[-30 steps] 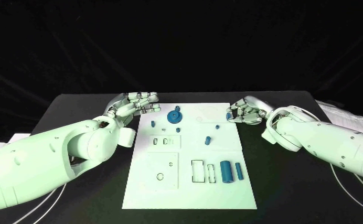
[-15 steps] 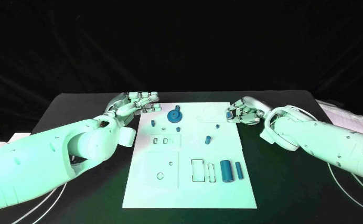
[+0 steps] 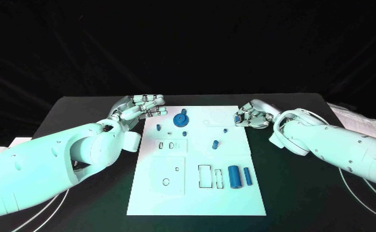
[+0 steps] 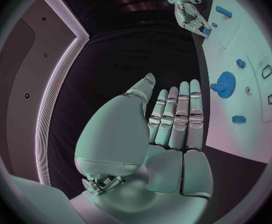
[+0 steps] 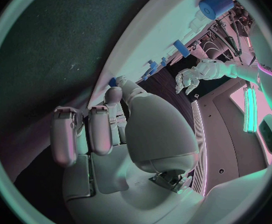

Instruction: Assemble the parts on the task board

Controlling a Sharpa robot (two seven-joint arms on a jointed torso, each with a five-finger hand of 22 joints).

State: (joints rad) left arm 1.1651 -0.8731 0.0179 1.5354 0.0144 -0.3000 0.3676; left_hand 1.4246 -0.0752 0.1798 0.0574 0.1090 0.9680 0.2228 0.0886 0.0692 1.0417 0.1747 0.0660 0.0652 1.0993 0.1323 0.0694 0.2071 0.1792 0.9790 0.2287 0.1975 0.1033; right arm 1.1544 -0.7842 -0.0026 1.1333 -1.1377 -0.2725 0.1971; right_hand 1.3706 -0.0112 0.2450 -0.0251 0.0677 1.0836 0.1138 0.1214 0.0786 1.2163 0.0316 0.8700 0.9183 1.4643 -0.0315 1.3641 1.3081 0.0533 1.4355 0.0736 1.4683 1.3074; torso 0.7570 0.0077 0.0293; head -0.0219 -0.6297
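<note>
The white task board (image 3: pixel 196 194) lies in the middle of the table. On its far half sits a blue gear (image 3: pixel 181 120), also (image 4: pixel 225 81), with small blue pegs (image 3: pixel 214 145) around it. Two blue cylinders (image 3: pixel 234 177) lie near white slots on its right side. My left hand (image 3: pixel 141 106) hovers at the board's far left corner with its fingers stretched out (image 4: pixel 176 119) and nothing in it. My right hand (image 3: pixel 252 113) is curled at the board's far right edge. Its fingertips pinch a small blue part (image 3: pixel 237 118), also (image 4: pixel 205 31).
Black table (image 3: pixel 305 199) surrounds the board on both sides. Both white forearms lie low along the board's left and right edges. White cables (image 3: pixel 47 210) trail at the front left of the table.
</note>
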